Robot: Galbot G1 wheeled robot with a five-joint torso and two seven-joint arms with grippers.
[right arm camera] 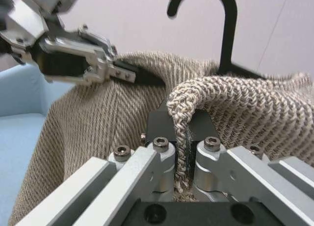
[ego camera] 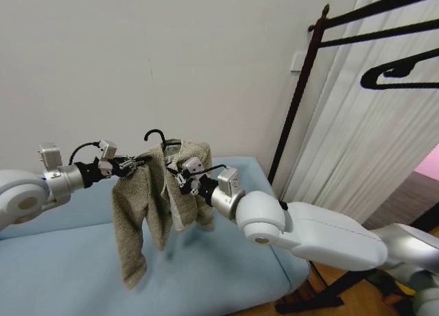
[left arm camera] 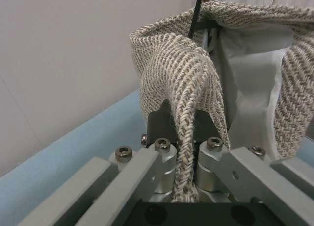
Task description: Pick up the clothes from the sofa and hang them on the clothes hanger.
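A beige knitted cardigan (ego camera: 140, 206) on a black hanger (ego camera: 156, 136) hangs in the air above the light blue sofa (ego camera: 62, 275). My left gripper (ego camera: 134, 166) is shut on the cardigan's left shoulder; in the left wrist view the knit edge (left arm camera: 184, 138) is pinched between its fingers. My right gripper (ego camera: 180, 177) is shut on the collar edge; the right wrist view shows the knit (right arm camera: 184, 133) clamped between the pads, with the hanger hook (right arm camera: 223, 20) above and the left gripper (right arm camera: 125, 75) beyond. The black clothes rack (ego camera: 302, 90) stands to the right.
An empty black hanger (ego camera: 401, 73) hangs on the rack's upper bar at top right. White curtains hang behind the rack. A plain white wall runs behind the sofa. Wooden floor shows at the lower right.
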